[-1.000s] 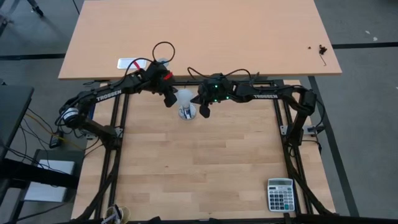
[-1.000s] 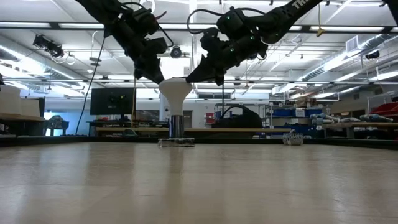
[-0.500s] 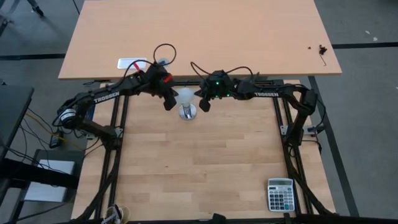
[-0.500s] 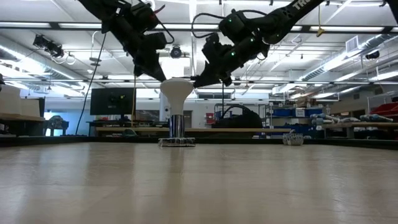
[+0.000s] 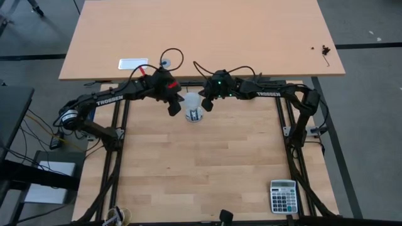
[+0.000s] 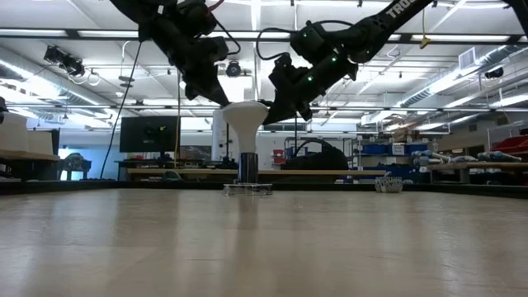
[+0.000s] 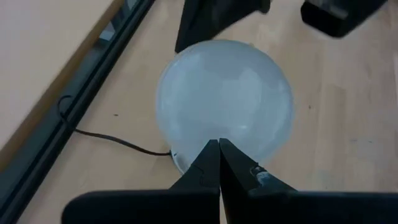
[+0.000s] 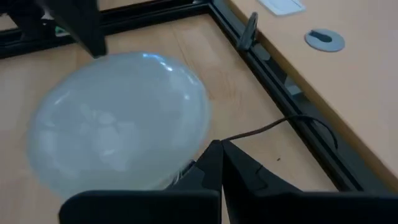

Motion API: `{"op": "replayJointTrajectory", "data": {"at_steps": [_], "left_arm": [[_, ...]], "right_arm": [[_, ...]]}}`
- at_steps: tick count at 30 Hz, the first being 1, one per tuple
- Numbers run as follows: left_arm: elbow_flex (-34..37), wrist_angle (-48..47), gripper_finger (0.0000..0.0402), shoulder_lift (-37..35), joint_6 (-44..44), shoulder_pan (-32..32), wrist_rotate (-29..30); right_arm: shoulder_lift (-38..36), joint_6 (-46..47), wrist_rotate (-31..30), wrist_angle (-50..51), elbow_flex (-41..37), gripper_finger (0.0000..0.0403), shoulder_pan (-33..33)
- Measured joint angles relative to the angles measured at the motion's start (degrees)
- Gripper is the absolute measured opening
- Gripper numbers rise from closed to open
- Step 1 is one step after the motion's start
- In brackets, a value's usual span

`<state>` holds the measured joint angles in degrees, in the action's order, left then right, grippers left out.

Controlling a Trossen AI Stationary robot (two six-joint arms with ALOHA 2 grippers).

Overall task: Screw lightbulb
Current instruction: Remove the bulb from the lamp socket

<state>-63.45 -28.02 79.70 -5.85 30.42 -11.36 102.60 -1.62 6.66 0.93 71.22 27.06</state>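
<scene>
While the lightbulb point(image 5: 191, 100) stands upright in its socket point(image 6: 247, 189) mid-frame, left gripper point(image 5: 172, 108) and right gripper point(image 5: 205, 103) flank it pressed together, so screwing looks largely done.

Lightbulb point(image 5: 193, 102) hemmed by left gripper point(image 5: 172, 108), right gripper point(image 5: 205, 105); near tabletop point(image 5: 201, 169) open.
</scene>
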Motion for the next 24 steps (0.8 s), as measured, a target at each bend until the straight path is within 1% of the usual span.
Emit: {"op": "replayJointTrajectory", "data": {"at_steps": [8,10,13,15,17,24], "left_arm": [[-2.5,0.2,0.0,-0.4,-1.5,0.0,0.2],[-2.8,2.0,0.0,-0.4,-1.9,0.0,0.2],[-2.9,4.6,0.0,-0.4,-2.7,0.0,-0.2],[-2.9,5.9,0.0,0.1,-2.9,0.1,-2.3],[-2.9,6.3,0.0,0.6,-2.9,0.1,-3.8],[-2.9,6.1,0.0,3.2,-3.0,0.1,-4.2]], "right_arm": [[-4.7,-1.1,0.0,1.9,0.0,0.0016,1.4],[-5.9,-1.6,0.6,2.7,0.0,0.0014,1.3],[-6.3,-4.1,3.3,4.1,0.0,0.0011,0.2],[-6.3,-5.8,5.2,5.3,0.0,0.0009,-0.9],[-6.3,-6.1,5.9,6.0,0.0,0.0009,-1.7],[-6.7,-5.9,6.0,7.4,0.0,0.0009,-4.7]]}}
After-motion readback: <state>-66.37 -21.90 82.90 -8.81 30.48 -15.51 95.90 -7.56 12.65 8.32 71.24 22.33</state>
